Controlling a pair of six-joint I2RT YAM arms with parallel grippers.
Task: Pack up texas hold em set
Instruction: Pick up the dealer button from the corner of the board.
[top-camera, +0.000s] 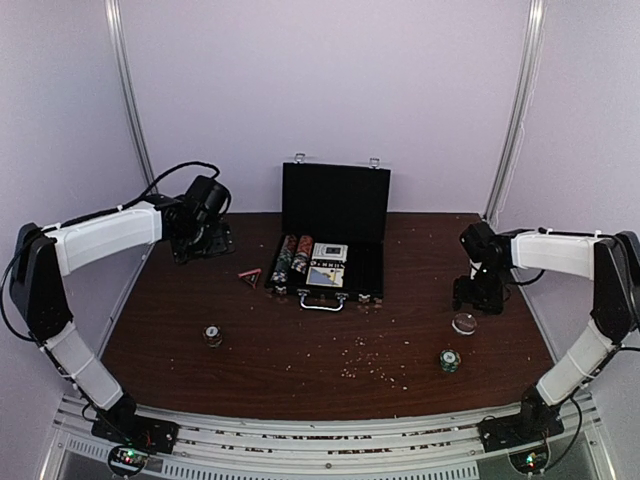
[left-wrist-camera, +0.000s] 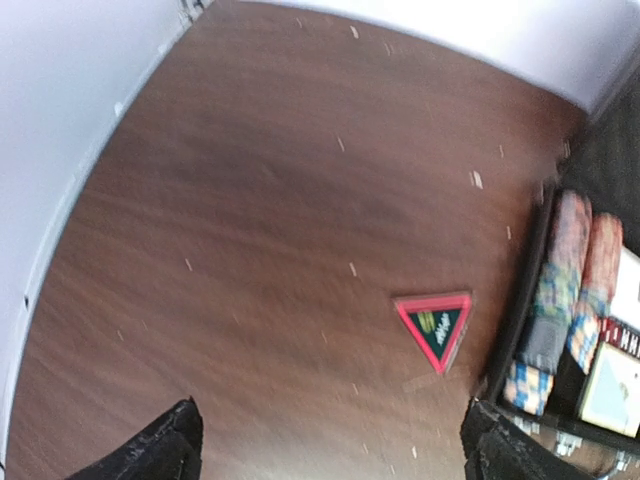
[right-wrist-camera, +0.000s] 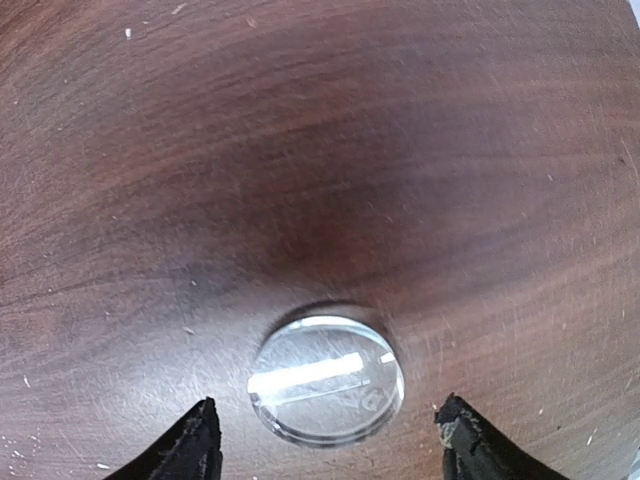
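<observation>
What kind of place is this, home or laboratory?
Probably a robot test booth, not a home: left arm and right arm bolted to a metal rail, plain pale walls around one brown table holding a poker case.

a dark, reddish wood-grain table (top-camera: 300, 350) fills the bay, its top dusted with pale specks (top-camera: 375, 365) toward the near middle. behind it stands a plain lilac-white back wall (top-camera: 330, 90), met at each corner by a slim metal post (top-camera: 127, 90). a slotted aluminium rail (top-camera: 320, 440) runs along the near edge, and soft light leaves a dull sheen on the wood.
</observation>
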